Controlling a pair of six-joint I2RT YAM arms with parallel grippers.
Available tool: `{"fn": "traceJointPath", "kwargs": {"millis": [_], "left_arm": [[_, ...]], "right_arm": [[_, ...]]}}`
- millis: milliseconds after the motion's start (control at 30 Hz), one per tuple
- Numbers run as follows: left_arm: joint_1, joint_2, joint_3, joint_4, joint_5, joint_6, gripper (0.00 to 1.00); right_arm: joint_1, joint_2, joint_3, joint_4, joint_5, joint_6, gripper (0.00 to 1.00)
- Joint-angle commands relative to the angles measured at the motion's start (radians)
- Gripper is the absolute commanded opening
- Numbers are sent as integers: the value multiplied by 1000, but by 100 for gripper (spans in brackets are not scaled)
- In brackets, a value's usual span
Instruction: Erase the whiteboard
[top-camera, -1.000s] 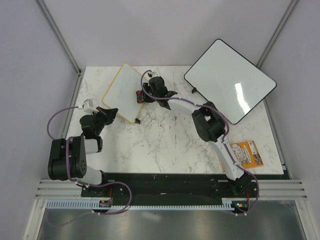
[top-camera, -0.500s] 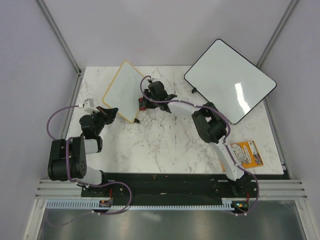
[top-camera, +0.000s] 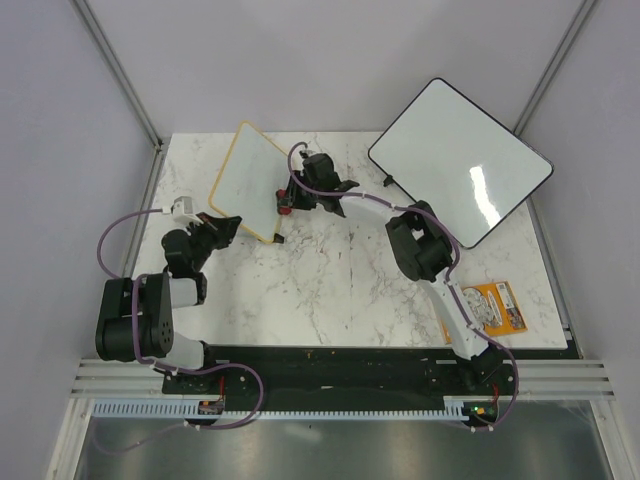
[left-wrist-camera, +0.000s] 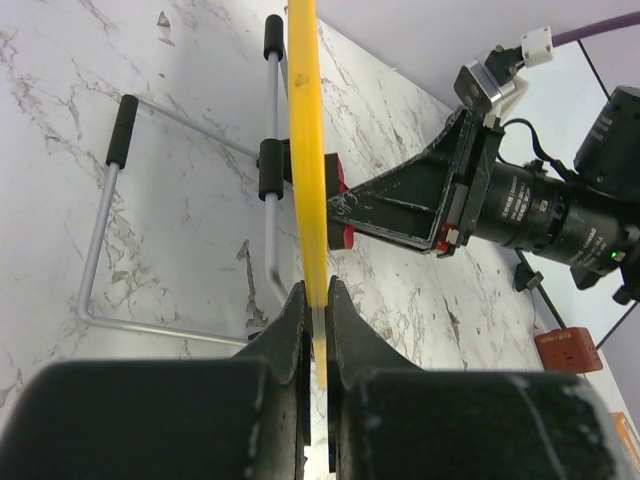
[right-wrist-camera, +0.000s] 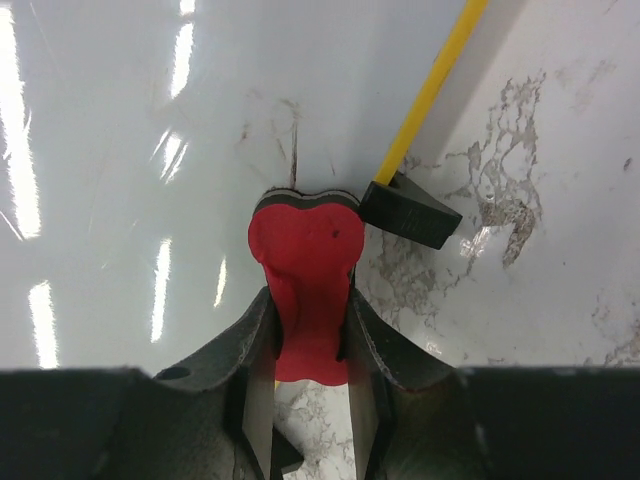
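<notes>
The small yellow-framed whiteboard (top-camera: 247, 182) stands tilted up on the back left of the table. My left gripper (top-camera: 222, 225) is shut on its yellow frame edge (left-wrist-camera: 305, 150), seen edge-on in the left wrist view. My right gripper (top-camera: 292, 199) is shut on a red eraser (right-wrist-camera: 303, 262) and presses it against the board's white face (right-wrist-camera: 130, 150) near its lower corner. Faint pen marks (right-wrist-camera: 285, 135) remain just above the eraser. A black clip (right-wrist-camera: 409, 214) sits on the frame corner beside the eraser.
A larger black-framed whiteboard (top-camera: 460, 160) leans at the back right. An orange packet (top-camera: 493, 306) lies at the front right. The board's wire stand (left-wrist-camera: 110, 215) rests on the marble behind it.
The small whiteboard has stayed at about the same tilt and place. My right gripper with the eraser has shifted slightly along the board's face.
</notes>
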Motion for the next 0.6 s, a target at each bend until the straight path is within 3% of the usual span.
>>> {"fn": "traceJointPath", "kwargs": {"millis": [0,167,567], "left_arm": [[-18,-2,4,5,80,39,2],[-21,-2,4,3,82,40,2],[-21,-12,0,-5,77,46,2]], "right_arm": [[-20,22,70,85,-64,25,0],[-33,19,65,131,-31,53,0],[-86,169,295,99,6,120,0]]}}
